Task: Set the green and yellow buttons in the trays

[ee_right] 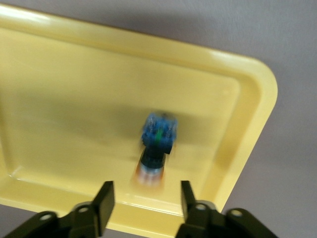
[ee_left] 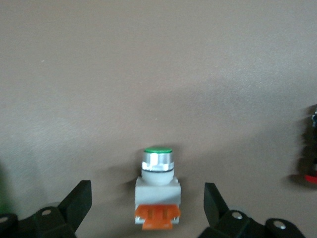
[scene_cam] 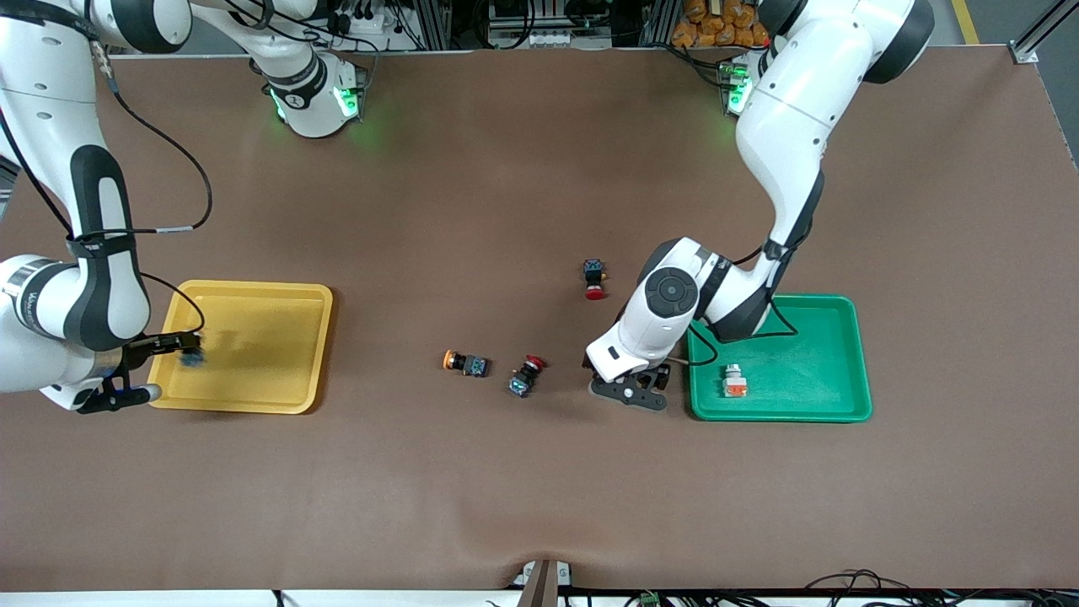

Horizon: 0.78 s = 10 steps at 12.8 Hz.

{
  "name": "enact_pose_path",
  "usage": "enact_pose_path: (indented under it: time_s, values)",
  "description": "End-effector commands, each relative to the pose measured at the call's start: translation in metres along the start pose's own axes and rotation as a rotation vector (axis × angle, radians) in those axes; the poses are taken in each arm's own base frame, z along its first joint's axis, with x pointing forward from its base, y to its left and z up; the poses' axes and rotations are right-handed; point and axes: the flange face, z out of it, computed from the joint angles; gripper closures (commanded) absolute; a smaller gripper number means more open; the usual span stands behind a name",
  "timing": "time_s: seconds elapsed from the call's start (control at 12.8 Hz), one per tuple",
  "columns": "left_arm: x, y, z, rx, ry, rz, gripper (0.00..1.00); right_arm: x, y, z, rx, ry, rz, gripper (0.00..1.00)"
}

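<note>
The yellow tray (scene_cam: 253, 396) lies toward the right arm's end of the table. My right gripper (scene_cam: 156, 368) is open over its rim, also in the right wrist view (ee_right: 146, 191). A blurred yellow-capped blue-bodied button (ee_right: 157, 144) is falling toward the tray just clear of the fingers, also in the front view (scene_cam: 192, 358). My left gripper (ee_left: 147, 192) is open, low on the table beside the green tray (scene_cam: 843, 413), around a green-capped white button with an orange block (ee_left: 157, 193); the left hand (scene_cam: 630, 392) hides that button in the front view. Another white button (scene_cam: 734, 381) lies in the green tray. A second yellow-capped button (scene_cam: 466, 362) lies mid-table.
Two red-capped switches lie on the brown table, one (scene_cam: 527, 375) beside the yellow-capped button, one (scene_cam: 595, 278) farther from the front camera. A red cap (ee_left: 311, 178) shows at the edge of the left wrist view.
</note>
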Motion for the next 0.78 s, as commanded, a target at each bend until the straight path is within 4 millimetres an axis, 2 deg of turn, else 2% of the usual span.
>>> enact_pose_path:
  time_s: [0.0,0.08,0.16,0.23,0.31,0.39,0.55,0.7]
  values:
    - [0.002,0.004,0.014,0.003,0.040,0.015,0.00,0.009,-0.026,-0.036,-0.007,0.039,-0.042,0.00]
    - [0.002,0.003,0.015,0.005,0.039,0.016,0.05,0.011,-0.039,-0.050,-0.014,0.049,-0.061,0.00]
    - [0.003,0.001,0.014,0.008,0.041,0.020,0.30,0.018,-0.059,-0.065,-0.024,0.064,-0.096,0.00]
    - [0.005,-0.001,0.012,0.008,0.045,0.016,0.75,0.027,-0.089,-0.084,-0.032,0.079,-0.155,0.00]
    - [0.005,-0.003,0.010,0.010,0.045,0.017,0.96,0.036,-0.123,-0.093,-0.036,0.089,-0.218,0.00]
    - [0.007,-0.008,0.008,0.012,0.046,0.013,1.00,0.045,-0.157,-0.090,-0.032,0.092,-0.286,0.00]
    - [0.012,-0.016,-0.002,0.023,0.036,-0.002,1.00,0.059,-0.225,-0.083,-0.003,0.121,-0.404,0.00]
    - [0.020,-0.034,-0.029,0.052,0.003,-0.017,1.00,0.068,-0.273,-0.075,0.006,0.165,-0.485,0.00]
